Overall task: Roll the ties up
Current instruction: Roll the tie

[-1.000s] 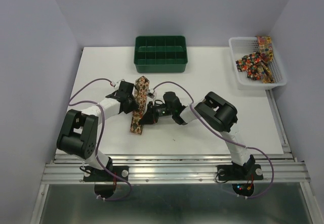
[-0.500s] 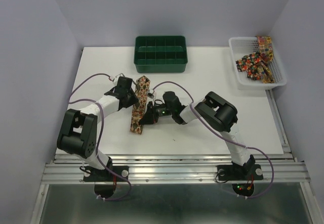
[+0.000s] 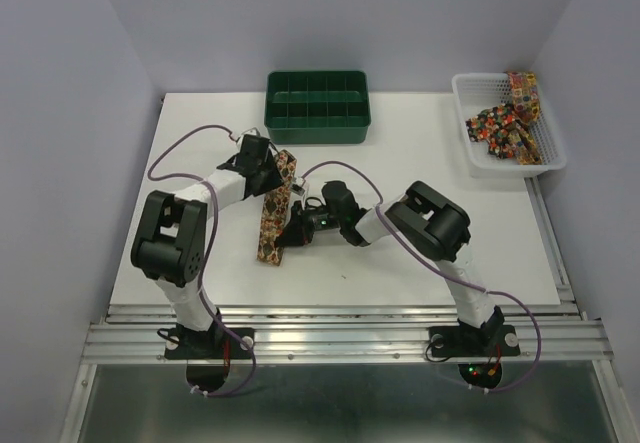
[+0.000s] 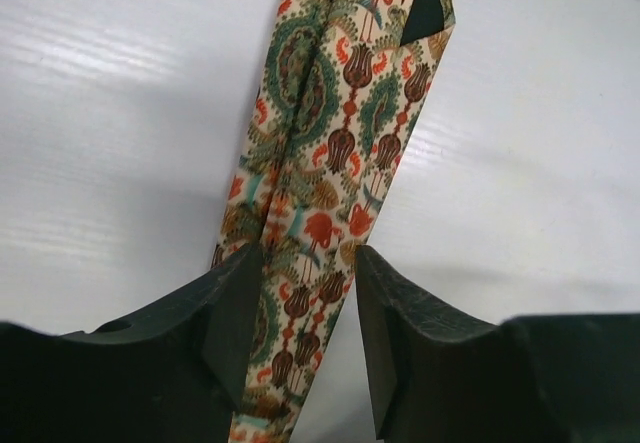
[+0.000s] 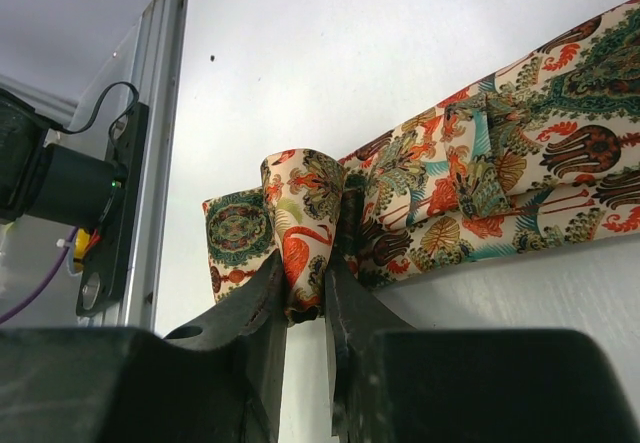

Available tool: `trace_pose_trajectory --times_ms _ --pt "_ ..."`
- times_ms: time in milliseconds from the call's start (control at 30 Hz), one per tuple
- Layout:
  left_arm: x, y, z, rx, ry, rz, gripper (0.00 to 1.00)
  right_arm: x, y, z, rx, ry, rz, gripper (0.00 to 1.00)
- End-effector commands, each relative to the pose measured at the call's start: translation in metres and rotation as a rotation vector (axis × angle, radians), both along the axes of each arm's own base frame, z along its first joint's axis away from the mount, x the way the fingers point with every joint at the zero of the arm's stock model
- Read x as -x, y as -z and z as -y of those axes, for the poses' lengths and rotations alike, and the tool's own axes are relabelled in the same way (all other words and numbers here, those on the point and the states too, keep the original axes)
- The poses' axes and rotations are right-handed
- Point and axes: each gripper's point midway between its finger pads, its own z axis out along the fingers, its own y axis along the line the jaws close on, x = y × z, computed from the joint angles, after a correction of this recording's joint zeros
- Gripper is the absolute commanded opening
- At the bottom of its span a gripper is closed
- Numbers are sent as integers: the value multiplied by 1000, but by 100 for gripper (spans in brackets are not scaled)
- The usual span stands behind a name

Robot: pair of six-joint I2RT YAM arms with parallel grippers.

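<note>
Mid-table, one tie (image 3: 276, 213), flat, long axis near-to-far with a slight lean. Ends just short of the tray (image 3: 317, 113) at the far edge, not touching it. Near end flat on the table, with a small raised fold just in from it.

Right gripper (image 5: 303, 283): fingers pressed together, pinching that raised fold. Left gripper (image 4: 305, 263): fingers spread, astride the tie near its far end, one at each long edge. Cannot tell whether the pads touch the fabric.

Bare white surface both sides of the tie: a strip to the left wall, a broader stretch rightward to the basket (image 3: 480, 163) at the far right corner. Bare band along the near edge too, ahead of the rail.

Other ties (image 3: 505, 123) heaped in the basket, one draped over its far rim; count unclear.

Top view: both sets of fingertips visible over the tie. Left wrist view: far tip of the tie cut off at the top. Right wrist view: tie runs out at the right edge.
</note>
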Motion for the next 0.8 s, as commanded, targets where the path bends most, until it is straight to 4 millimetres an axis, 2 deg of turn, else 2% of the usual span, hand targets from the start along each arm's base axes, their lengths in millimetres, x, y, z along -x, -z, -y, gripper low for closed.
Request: trace_pose_trajectory --times_ms 0,33,167,233,367,400,433,467,500,533,633,767 --pt "-20 0 5 -17 38 9 49 14 23 13 86 -17 -37 1" --pt "-17 10 5 -25 36 -17 49 15 23 14 88 -19 -36 1" --pt "-6 32 5 -13 30 -71 45 18 22 15 83 -28 -37 1" --pt "6 44 4 -1 34 -101 42 19 22 17 83 -33 -37 1" --pt "29 42 4 11 26 -95 41 28 19 21 86 -54 -6 1" --pt "40 48 1 9 19 -111 41 30 19 22 91 -65 2 1" --pt "43 42 1 21 6 -99 41 35 19 23 97 -77 4 1" --pt "47 43 -1 24 -4 -105 41 37 10 22 88 -80 22 1" --pt "56 49 -5 21 -18 -122 41 40 10 25 90 -90 32 1" --pt "59 48 -5 32 -34 -121 41 45 4 24 81 -101 43 1" --pt "66 49 -5 32 -45 -125 41 59 6 26 90 -124 30 1" --pt "67 50 -8 21 -67 -125 41 67 2 24 78 -135 35 1"
